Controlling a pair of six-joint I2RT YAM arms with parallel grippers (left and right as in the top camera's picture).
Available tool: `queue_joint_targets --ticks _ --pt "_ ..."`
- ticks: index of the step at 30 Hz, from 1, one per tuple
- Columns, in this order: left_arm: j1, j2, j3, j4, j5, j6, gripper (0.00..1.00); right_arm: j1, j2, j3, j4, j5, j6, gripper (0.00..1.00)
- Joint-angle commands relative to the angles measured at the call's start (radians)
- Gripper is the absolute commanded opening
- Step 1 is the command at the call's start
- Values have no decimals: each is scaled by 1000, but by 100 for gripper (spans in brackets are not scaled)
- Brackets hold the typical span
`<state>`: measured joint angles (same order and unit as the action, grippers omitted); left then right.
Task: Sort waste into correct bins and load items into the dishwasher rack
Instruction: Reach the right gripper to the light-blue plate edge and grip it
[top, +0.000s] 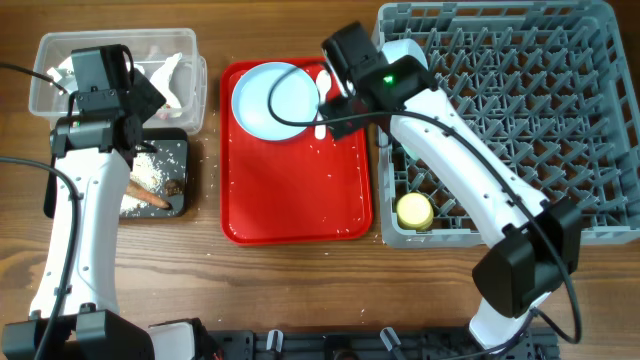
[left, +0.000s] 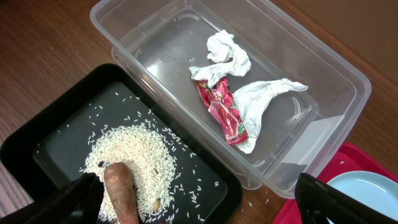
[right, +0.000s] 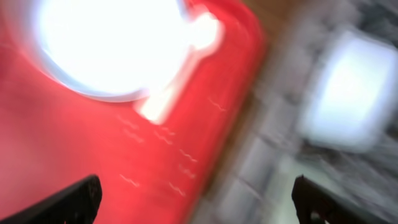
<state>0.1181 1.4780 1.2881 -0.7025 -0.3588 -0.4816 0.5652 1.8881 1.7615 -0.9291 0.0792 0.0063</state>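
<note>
Plate (right: 106, 46) lies left of right gripper (right: 196, 190).

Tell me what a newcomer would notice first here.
The flat red serving tray in the middle, with a pale blue round plate at its far end, draws the eye first. To its right stands the large grey plastic dishwasher rack, a small yellow cup in its near left corner.

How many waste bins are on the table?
2. The clear tub is at the far left, holding paper and a wrapper; the black tray sits beside it, nearer the robot, holding rice and a brown stick. None looks hidden.
</note>
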Motion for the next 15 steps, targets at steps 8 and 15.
queue_joint_targets --ticks 8,15 --pt "3 -6 12 2 -20 -13 100 8 111 9 338 -120 477 73" --pt "3 -6 12 3 -20 -13 100 10 266 9 330 -75 665 66"
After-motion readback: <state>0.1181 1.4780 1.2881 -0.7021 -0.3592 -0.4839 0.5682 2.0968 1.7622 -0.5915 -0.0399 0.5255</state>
